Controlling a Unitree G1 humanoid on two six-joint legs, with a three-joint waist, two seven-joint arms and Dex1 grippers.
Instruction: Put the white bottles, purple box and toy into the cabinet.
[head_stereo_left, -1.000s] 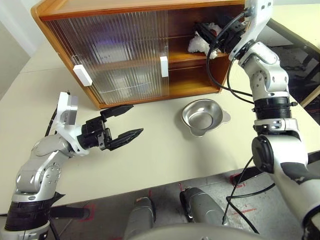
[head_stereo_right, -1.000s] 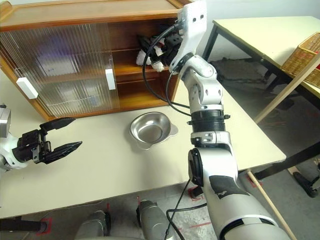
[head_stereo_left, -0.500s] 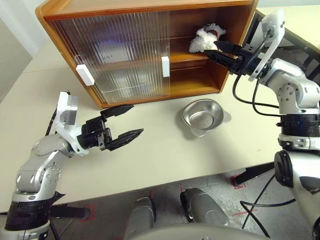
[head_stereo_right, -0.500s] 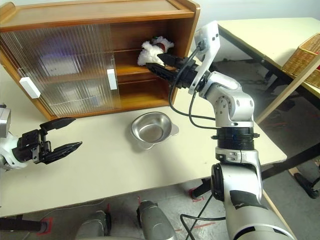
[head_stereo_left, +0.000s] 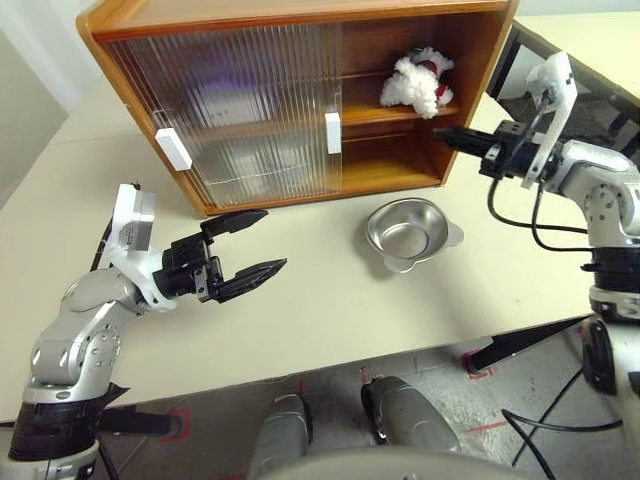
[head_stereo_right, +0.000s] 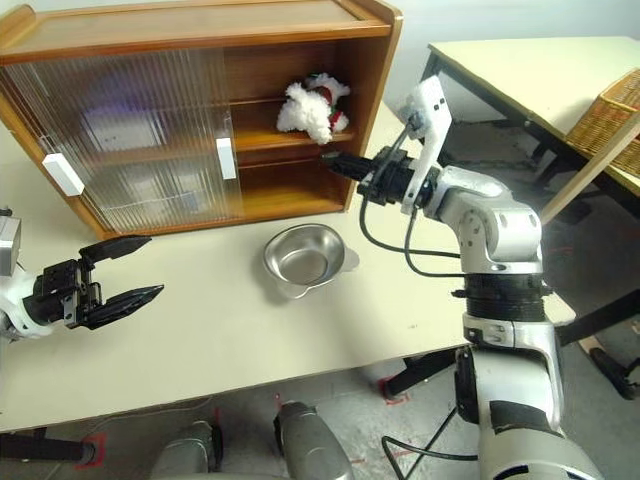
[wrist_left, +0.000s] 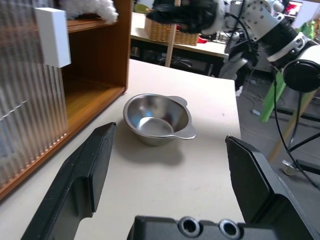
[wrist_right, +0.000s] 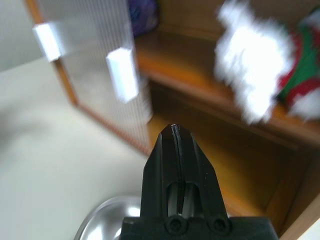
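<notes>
White plush toy (head_stereo_left: 418, 80) lies on cabinet (head_stereo_left: 250, 20) shelf; no writing legible; right gripper (head_stereo_left: 441, 135) closed empty; left gripper (head_stereo_left: 252, 243) spread.

Cabinet (head_stereo_left: 400, 160) warm brown wood; doors ribbed translucent, handles (head_stereo_left: 329, 133) white. Toy (head_stereo_left: 418, 82) white plush, red-green stripes. Purple blur behind door (wrist_right: 144, 12). Bowl (head_stereo_left: 408, 231) shiny steel. Table (head_stereo_left: 320, 320) cream. Grippers' fingers (head_stereo_left: 262, 270) black, arms silver-grey. Basket (head_stereo_right: 606, 115) tan wicker.
</notes>
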